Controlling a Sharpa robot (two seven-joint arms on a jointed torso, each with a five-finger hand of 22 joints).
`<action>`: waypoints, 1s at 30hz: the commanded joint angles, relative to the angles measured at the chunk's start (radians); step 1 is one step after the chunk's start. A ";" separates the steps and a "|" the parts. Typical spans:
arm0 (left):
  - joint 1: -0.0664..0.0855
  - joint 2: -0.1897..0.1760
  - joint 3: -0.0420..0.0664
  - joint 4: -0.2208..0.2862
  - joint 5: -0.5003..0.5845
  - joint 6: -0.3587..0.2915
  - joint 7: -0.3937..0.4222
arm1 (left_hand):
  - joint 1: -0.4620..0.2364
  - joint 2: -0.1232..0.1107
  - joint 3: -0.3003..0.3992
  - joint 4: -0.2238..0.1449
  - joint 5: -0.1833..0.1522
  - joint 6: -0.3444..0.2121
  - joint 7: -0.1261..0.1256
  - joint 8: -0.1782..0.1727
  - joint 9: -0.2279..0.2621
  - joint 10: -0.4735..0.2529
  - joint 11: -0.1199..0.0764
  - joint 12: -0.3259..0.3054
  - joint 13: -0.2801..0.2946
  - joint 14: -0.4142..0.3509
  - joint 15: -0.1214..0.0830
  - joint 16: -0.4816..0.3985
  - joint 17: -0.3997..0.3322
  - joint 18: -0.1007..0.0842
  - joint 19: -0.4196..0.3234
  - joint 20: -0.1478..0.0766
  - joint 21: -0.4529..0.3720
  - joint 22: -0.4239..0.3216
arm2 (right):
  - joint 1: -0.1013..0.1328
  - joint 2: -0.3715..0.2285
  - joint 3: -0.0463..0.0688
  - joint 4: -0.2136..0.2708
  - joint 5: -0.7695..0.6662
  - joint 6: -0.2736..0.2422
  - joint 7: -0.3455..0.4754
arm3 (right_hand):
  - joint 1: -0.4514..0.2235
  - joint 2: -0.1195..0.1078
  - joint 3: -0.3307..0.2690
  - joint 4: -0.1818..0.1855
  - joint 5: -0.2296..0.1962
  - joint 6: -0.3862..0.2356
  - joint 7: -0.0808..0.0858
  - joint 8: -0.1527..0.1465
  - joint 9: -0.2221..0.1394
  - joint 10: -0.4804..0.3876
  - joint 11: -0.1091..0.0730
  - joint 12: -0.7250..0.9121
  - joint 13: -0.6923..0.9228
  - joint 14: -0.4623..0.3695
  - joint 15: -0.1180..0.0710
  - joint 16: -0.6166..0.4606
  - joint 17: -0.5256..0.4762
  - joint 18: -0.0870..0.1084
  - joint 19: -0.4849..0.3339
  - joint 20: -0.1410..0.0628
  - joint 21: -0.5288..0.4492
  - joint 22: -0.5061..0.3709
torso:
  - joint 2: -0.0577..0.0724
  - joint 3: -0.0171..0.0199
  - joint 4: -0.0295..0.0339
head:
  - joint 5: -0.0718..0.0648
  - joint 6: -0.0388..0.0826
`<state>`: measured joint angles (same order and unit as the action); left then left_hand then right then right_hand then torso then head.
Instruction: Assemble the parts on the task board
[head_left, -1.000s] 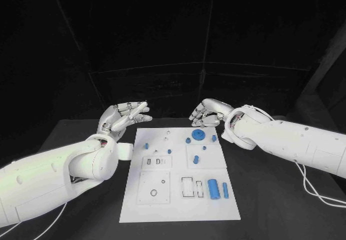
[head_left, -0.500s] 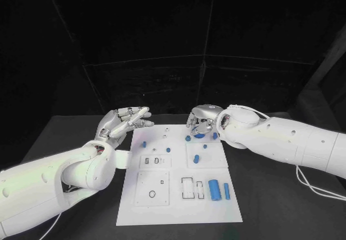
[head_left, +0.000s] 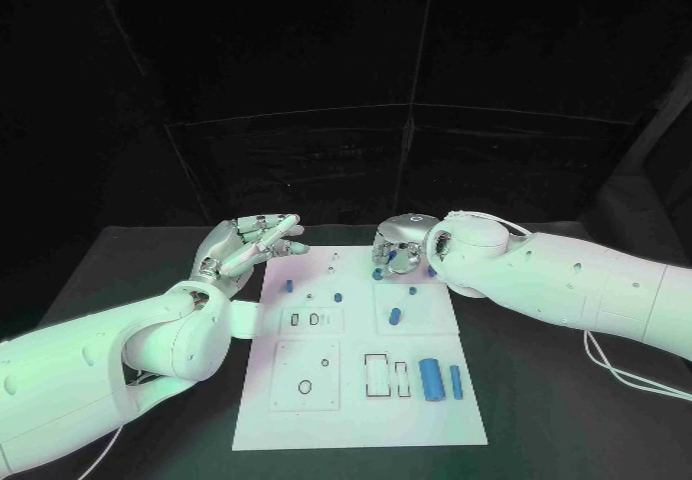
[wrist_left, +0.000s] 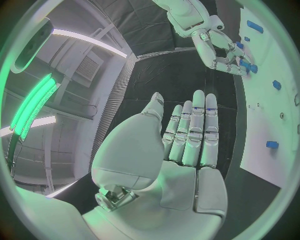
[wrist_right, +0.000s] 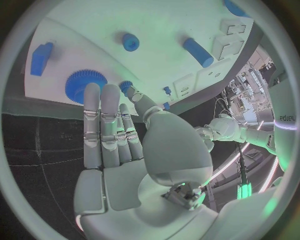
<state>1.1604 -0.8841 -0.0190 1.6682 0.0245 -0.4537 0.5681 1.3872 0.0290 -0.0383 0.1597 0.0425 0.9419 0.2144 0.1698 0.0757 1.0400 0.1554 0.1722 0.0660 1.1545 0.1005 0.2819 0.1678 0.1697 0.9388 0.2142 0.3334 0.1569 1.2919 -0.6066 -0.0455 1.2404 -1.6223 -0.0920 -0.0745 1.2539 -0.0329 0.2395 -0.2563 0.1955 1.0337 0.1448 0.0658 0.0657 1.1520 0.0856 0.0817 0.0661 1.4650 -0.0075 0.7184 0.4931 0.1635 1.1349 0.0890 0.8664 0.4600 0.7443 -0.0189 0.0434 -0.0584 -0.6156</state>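
The right hand (head_left: 400, 250) is held empty with fingers extended side by side, over the far edge of the task board (head_left: 359, 420), just beside a blue gear (wrist_right: 84, 85). The left hand (head_left: 248, 243) is kept empty, fingers straight, off the board's far left corner. Two blue cylinders (head_left: 430, 378) lie toward the board's near right part on the tabletop (head_left: 548, 400).

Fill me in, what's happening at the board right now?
The right hand hangs over the far end of the task board, fingers together just above the blue gear, holding nothing. The left hand hovers open beside the board's far left corner, not touching anything. Most blue parts lie loose on the board, among them the large cylinder and a thinner pin near its right edge, so assembly looks barely begun.
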 joint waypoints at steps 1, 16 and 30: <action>0.002 -0.001 0.001 0.001 -0.010 0.011 0.005 | 0.000 0.003 -0.003 -0.001 0.005 0.006 0.003 -0.006 -0.001 0.007 0.002 -0.007 -0.002 0.006 0.000 -0.002 0.001 0.014 0.005 -0.001 0.002 -0.001 | 0.003 0.005 0.001 -0.003 -0.018 0.031 0.009 | 0.007 0.000 0.010 -0.001 0.003 0.001 0.001 0.002 0.002 0.006 -0.003 0.008 0.001 0.029 -0.002 0.044 0.044 0.020 0.008 -0.001 0.012 0.007 | 0.003 0.0001 -0.0001 | 0.002 -0.003; 0.003 -0.001 0.001 -0.005 -0.009 0.012 0.002 | -0.001 0.003 -0.004 -0.002 0.005 0.006 0.004 -0.007 -0.002 0.007 0.002 -0.008 -0.002 0.006 0.000 -0.003 0.002 0.013 0.005 -0.001 0.001 -0.002 | 0.002 0.028 0.000 -0.031 -0.018 0.078 0.024 | 0.007 0.016 0.062 0.003 0.002 0.028 0.005 0.007 0.004 0.036 -0.005 0.017 0.000 0.030 0.000 0.214 0.208 0.012 0.022 -0.003 0.102 0.094 | 0.009 0.0005 0.0021 | 0.000 -0.010; 0.005 -0.003 0.001 -0.010 -0.009 0.016 -0.002 | 0.000 0.003 -0.004 -0.003 0.005 0.006 0.004 -0.008 -0.002 0.007 0.003 -0.010 -0.002 0.007 0.000 -0.003 0.002 0.013 0.006 -0.001 0.001 -0.002 | 0.002 0.040 0.000 -0.045 -0.009 0.045 0.042 | -0.002 0.027 0.115 0.023 -0.031 0.074 -0.004 0.014 0.005 0.075 -0.017 0.018 0.000 0.028 -0.010 0.325 0.317 -0.004 0.053 -0.003 0.200 0.215 | 0.016 -0.0003 0.0028 | 0.001 -0.009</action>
<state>1.1636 -0.8871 -0.0190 1.6581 0.0233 -0.4524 0.5643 1.3872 0.0290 -0.0382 0.1598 0.0424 0.9418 0.2143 0.1666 0.0749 1.0399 0.1554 0.1664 0.0654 1.1544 0.1004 0.2819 0.1683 0.1696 0.9387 0.2142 0.3334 0.1559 1.2957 -0.5663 -0.0430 1.1967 -1.6313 -0.0384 -0.0450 1.2564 -0.0088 0.3486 -0.2326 0.1688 1.1011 0.1418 0.0764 0.0701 1.2196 0.0670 0.0974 0.0659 1.4677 -0.0101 1.0372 0.8036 0.1634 1.1800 0.0842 1.0611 0.6677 0.7596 -0.0188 0.0463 -0.0572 -0.6246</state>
